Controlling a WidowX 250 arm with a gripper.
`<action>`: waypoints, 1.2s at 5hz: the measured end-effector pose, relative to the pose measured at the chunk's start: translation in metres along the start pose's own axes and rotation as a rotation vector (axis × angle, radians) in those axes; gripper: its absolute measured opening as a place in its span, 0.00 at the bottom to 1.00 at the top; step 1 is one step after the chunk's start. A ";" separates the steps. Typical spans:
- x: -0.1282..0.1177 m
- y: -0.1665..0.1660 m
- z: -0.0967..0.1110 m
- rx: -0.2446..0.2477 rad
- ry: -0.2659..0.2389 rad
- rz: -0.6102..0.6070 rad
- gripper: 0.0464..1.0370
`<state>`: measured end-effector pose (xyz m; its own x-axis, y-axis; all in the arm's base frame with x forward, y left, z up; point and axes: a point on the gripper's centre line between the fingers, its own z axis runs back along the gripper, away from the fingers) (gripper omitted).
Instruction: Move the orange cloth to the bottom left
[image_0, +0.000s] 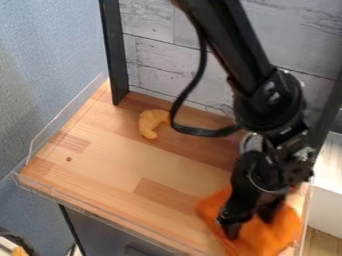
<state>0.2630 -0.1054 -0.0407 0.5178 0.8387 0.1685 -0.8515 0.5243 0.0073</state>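
One orange cloth (272, 236) is seen crumpled at the lower right of the wooden surface (123, 152). Above it, one gripper (250, 223) is held open, its two fingers parted. One croissant-shaped piece (152, 123) is placed farther back, left of the cloth. The surface is edged by a clear rim (48, 131).

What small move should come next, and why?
I'd probably close the gripper on the orange cloth next: it looks open, right at the cloth, which lies at the work surface's lower right, away from its bottom left goal.
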 end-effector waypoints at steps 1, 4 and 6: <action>0.025 0.015 -0.004 0.023 0.000 0.066 0.96; 0.089 0.054 -0.014 0.043 -0.001 0.224 0.96; 0.134 0.094 -0.023 0.077 -0.020 0.355 0.96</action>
<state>0.2542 0.0592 -0.0399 0.1880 0.9631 0.1928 -0.9820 0.1880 0.0185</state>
